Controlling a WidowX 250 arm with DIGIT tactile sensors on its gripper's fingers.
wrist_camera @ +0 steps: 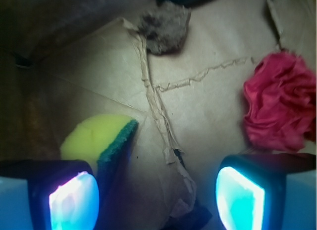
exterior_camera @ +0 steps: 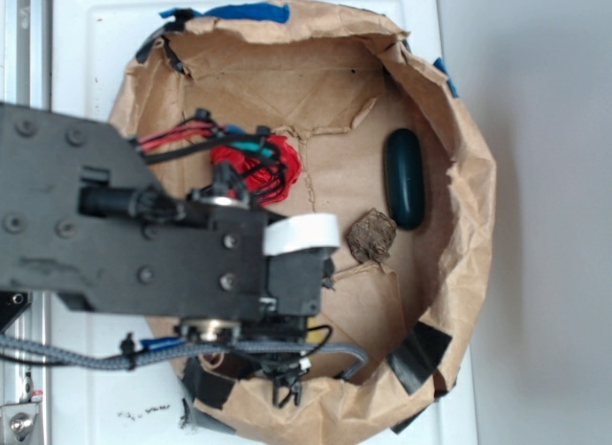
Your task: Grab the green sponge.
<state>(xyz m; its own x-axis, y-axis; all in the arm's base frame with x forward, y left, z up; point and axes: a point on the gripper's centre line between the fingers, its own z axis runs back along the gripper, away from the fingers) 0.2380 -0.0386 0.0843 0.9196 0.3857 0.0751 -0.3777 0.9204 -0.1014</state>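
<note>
The green sponge point(wrist_camera: 101, 138) is a rounded yellow foam piece with a dark green scouring layer along its right edge. It lies on brown paper just beyond my left finger in the wrist view. My gripper point(wrist_camera: 156, 200) is open, with only paper between the two glowing pads point(wrist_camera: 237, 195). The sponge sits to the left of the gap, partly behind the left finger. In the exterior view the arm point(exterior_camera: 143, 234) covers the sponge and the fingers.
A brown paper liner with raised walls point(exterior_camera: 459, 177) rings the workspace. Inside lie a red mesh scrubber point(wrist_camera: 280, 101), a brown fuzzy clump point(exterior_camera: 371, 236) and a dark green glossy capsule point(exterior_camera: 404, 177). Black tape point(exterior_camera: 421, 354) holds the paper rim.
</note>
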